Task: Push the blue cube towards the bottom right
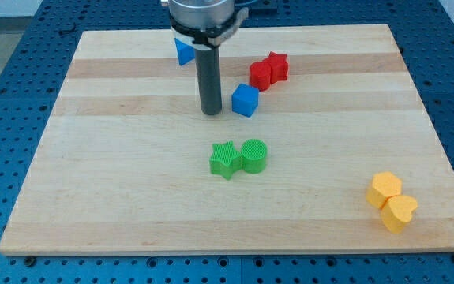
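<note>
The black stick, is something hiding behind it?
Yes. A blue block peeks out at the view's left of the rod, near the board's top edge. The rod covers part of it, so its full shape stays unclear. My tip sits just left of the blue cube.

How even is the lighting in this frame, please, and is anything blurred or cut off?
Camera view: soft, even light, faint shadows under the blue cube and beside my tip, just left of it; all blocks sharp; the arm's housing is cropped at the view's top.
</note>
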`<state>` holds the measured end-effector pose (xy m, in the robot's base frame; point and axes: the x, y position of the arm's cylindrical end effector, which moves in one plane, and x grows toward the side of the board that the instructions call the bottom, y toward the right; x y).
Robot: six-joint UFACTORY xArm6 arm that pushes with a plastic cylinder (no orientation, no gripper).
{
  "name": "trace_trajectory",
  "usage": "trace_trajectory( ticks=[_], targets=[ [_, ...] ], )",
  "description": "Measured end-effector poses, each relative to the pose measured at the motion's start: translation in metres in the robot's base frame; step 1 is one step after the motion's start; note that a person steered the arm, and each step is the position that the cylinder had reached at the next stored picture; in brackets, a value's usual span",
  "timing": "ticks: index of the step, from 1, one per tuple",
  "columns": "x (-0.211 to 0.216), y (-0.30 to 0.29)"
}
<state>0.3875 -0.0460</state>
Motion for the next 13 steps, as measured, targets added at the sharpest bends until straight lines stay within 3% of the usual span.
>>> trace_trajectory(
  ticks=[1,3,6,9,11,12,13],
  targets=[
    [-0.015,0.009],
    [0.048,0.106],
    [0.043,0.100],
    [-0.021,0.092],
    [-0.011,0.147],
    [-0.005,0.147],
    [0.036,0.147]
  ],
)
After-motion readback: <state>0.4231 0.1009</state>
